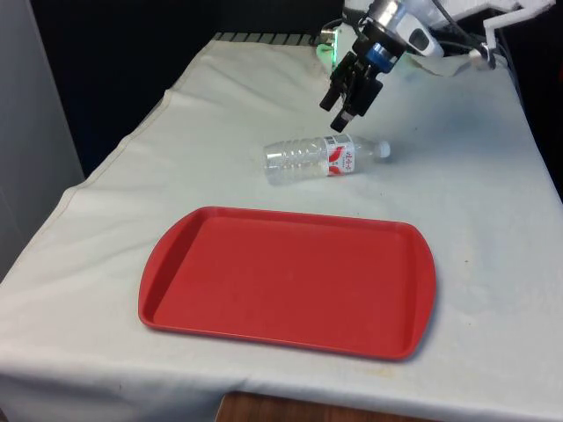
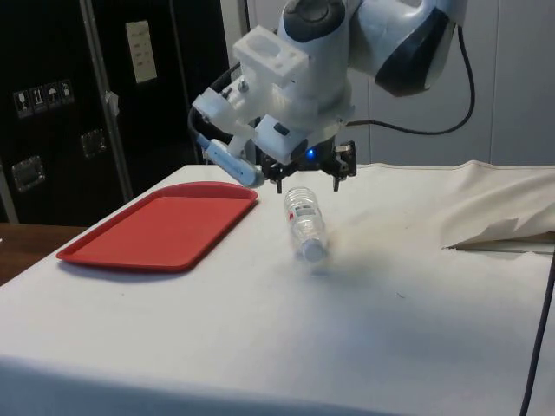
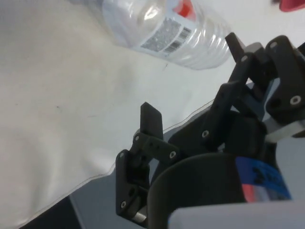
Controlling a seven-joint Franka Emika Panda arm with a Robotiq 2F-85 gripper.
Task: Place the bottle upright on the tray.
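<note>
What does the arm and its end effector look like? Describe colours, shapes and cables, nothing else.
The arm is glossy white with rounded shells and a dark grey band at one joint. A black cable loops off it behind. The end effector is black, with two slim fingers built from linked plates dotted with small screw holes, mounted under a blocky white housing.

We see the bottle (image 1: pixel 324 158) lying on its side on the table (image 1: pixel 493 220), just behind the tray (image 1: pixel 290 280) (apart from it); the gripper (image 1: pixel 339 111) hangs above the bottle.
</note>
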